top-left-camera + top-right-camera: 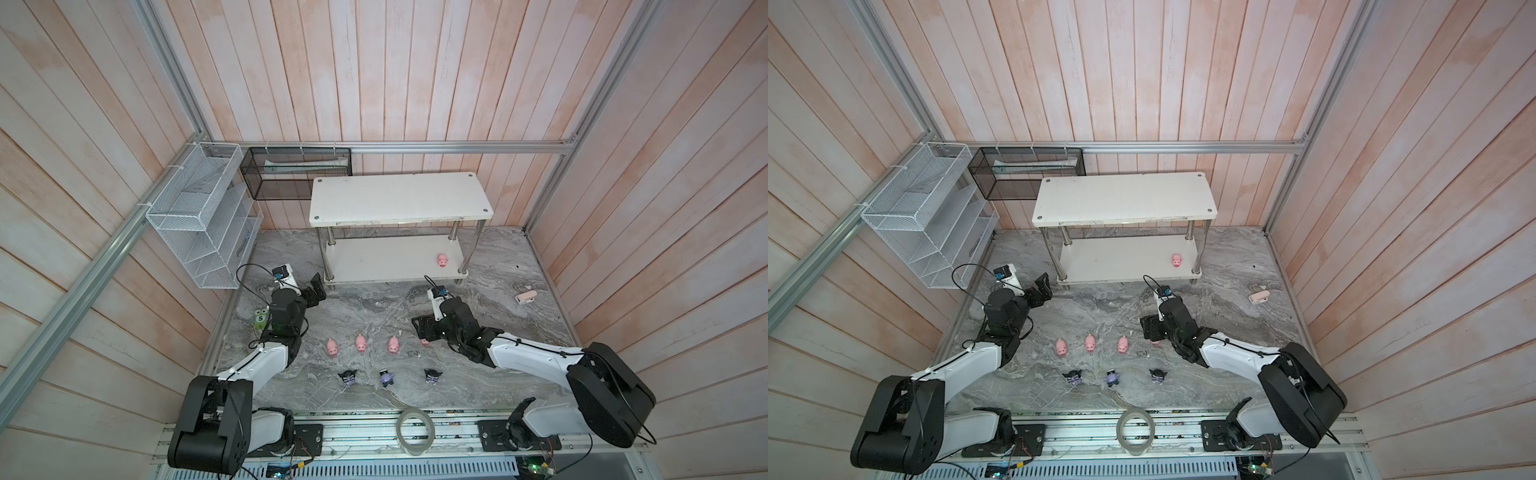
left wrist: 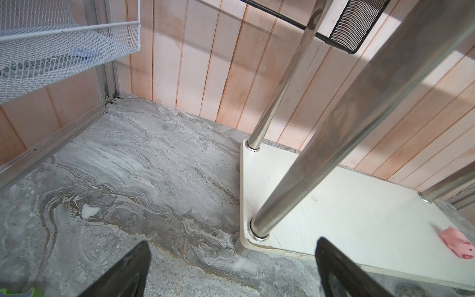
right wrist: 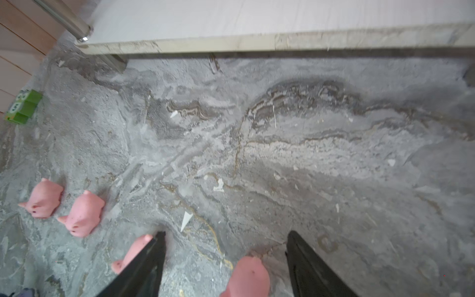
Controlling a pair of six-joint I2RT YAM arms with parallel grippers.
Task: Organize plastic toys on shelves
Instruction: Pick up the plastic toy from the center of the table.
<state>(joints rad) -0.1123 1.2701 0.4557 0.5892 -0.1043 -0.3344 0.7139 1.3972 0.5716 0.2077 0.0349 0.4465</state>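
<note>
Centring the right gripper (image 3: 225, 232), jaws apart astride the pink pig (image 3: 246, 277) at the row's right end below frame centre, before closing should spare the neighbouring pig (image 3: 133, 253) just beside one jaw; the shelves (image 1: 374, 266) stand above centre, the left gripper (image 2: 233, 241) gaping empty beside them.
</note>
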